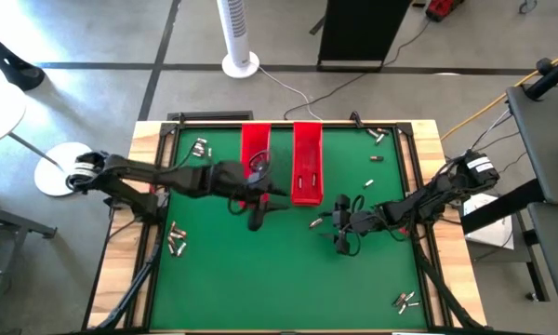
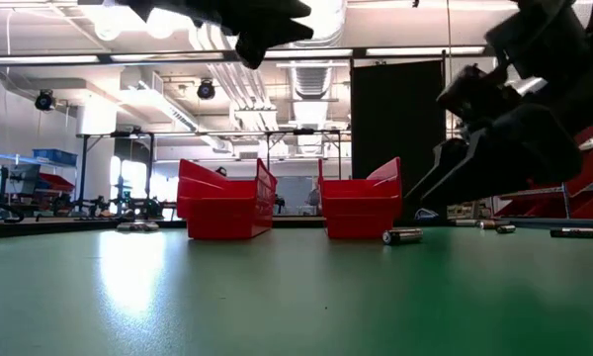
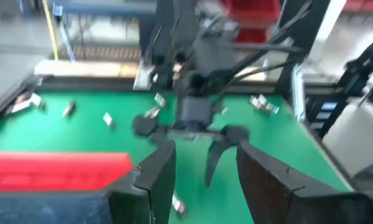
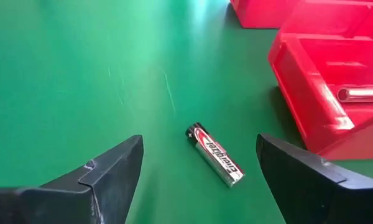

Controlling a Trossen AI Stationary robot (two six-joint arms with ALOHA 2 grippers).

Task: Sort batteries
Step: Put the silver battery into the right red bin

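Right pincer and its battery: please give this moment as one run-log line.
right pincer: open, empty | battery: on mat between fingers, beside red tray | left pincer: open

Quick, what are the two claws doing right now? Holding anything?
Left tool: open, nothing between its fingers, hovering by the red trays.
Right tool: open and empty, a battery lying on the mat between its fingers.

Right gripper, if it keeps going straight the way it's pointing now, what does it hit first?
Most likely the battery lying on the green mat, between the right gripper's open fingers. Beyond it stands a red tray, though depth is hard to judge.
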